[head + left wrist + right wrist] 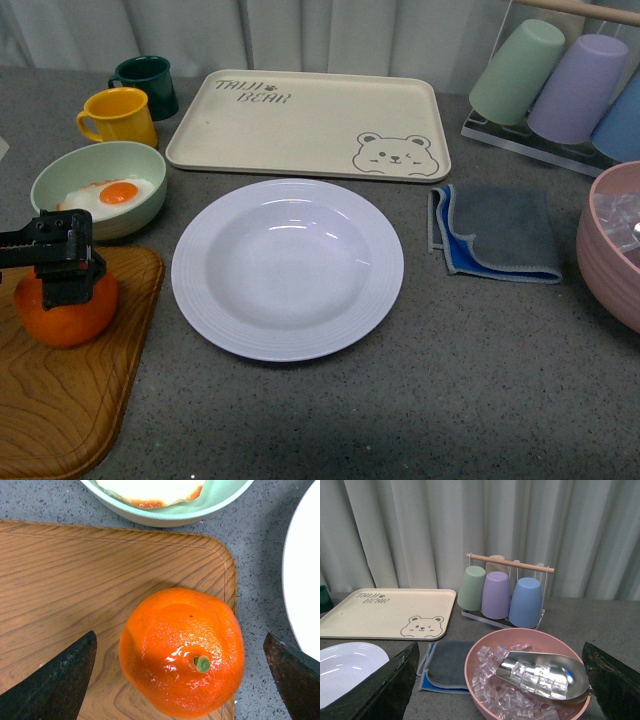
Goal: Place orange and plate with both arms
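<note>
Left hand (60, 262) hangs wide over the orange (182, 650). Probably firm but apt to roll; grip at three and nine o'clock.

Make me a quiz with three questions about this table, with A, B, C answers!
1. Where is the orange? A in the pink bowl; B on the wooden board; C on the plate.
2. How many mugs stand left of the tray? A one; B four; C two.
3. How is the left hand? A open; B shut on the orange; C out of sight.

Answers:
1 B, the orange rests near the board's corner.
2 C, there is a yellow mug and a dark green mug.
3 A, its fingers stand apart on either side of the orange, not touching it.
</note>
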Robot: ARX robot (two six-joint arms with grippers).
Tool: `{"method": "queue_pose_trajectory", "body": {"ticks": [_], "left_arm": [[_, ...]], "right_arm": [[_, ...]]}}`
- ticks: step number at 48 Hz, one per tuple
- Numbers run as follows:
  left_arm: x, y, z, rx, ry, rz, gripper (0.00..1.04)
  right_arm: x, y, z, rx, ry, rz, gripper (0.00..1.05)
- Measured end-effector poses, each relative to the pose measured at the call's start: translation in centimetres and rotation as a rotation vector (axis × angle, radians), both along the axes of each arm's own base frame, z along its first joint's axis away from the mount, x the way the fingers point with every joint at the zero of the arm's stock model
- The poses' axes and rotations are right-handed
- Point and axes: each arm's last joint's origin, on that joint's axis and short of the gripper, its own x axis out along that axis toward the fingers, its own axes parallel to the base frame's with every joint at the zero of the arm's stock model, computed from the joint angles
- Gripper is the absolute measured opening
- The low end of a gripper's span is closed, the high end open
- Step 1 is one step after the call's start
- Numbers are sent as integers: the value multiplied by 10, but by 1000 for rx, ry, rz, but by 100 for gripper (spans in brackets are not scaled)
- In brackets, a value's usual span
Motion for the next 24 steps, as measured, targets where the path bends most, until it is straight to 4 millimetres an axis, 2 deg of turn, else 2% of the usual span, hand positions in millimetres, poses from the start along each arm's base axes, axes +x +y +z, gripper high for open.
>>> {"method": "queue_pose_trajectory", "body": {"ticks": [19, 24], "left_arm": [[2, 2, -11, -15, 65, -8, 98], [2, 3, -12, -11, 69, -4, 77]], "right_arm": [[0, 0, 0, 0, 0, 0, 95], [0, 0, 0, 0, 0, 0, 95]]}}
